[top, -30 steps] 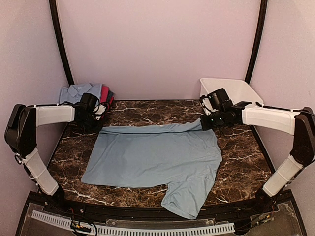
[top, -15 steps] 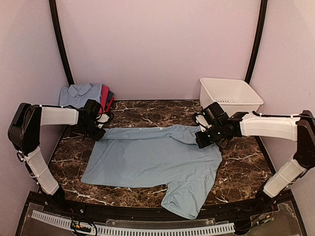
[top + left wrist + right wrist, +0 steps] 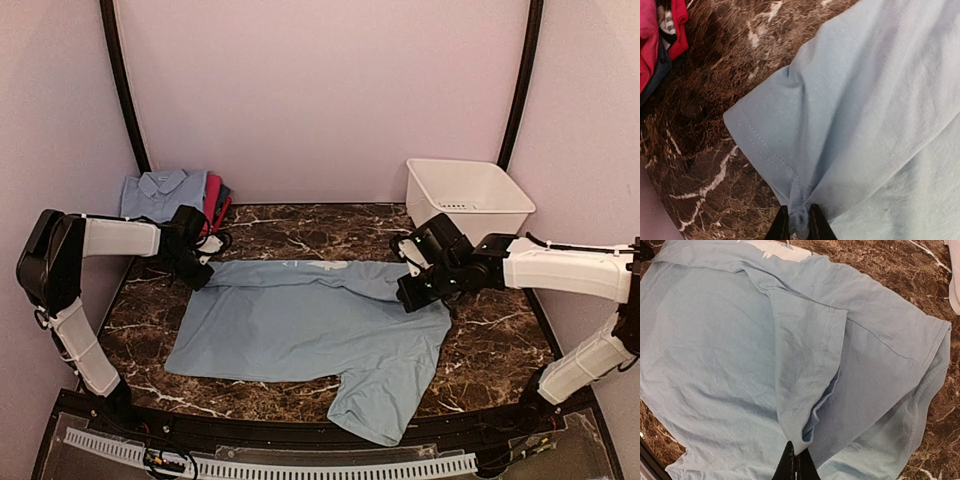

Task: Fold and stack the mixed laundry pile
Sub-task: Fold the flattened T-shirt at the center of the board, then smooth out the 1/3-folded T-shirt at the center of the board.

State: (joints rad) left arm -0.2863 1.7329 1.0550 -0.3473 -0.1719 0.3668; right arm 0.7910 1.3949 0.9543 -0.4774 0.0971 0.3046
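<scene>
- Left gripper (image 3: pixel 796 224) pinches a bunched corner of the pale blue tee (image 3: pixel 320 320), its jaws narrow with a wad of cloth squeezed between them. The right gripper (image 3: pixel 795 463) is clamped tight on a folded hem at the tee's right side.
- Both grippers have come nearer over the last second, the right one far more. It was out by the far right of the table (image 3: pixel 490 345), close to the tub (image 3: pixel 470 190). Now it sits over the tee's right part, with the far right cloth drawn back across the body.
- As a result the tee's far edge now lies doubled over as a band running left to right. In the right wrist view a sleeve is turned onto the body, and a strip of white print (image 3: pixel 775 247) shows at the far fold.
- The tee lies spread across the middle of the table. Its near right sleeve trails toward the near edge, not yet folded.
- My reading is that the first fold is under way and not yet laid down, since both corners are held. The right side has travelled further than the left, so the fold line looks skewed and may need evening out before release.
- At the far left corner a collared shirt (image 3: pixel 160 188) and a pink piece (image 3: pixel 213 195) sit together, well apart from the tee. They look like the stack this tee should join.
</scene>
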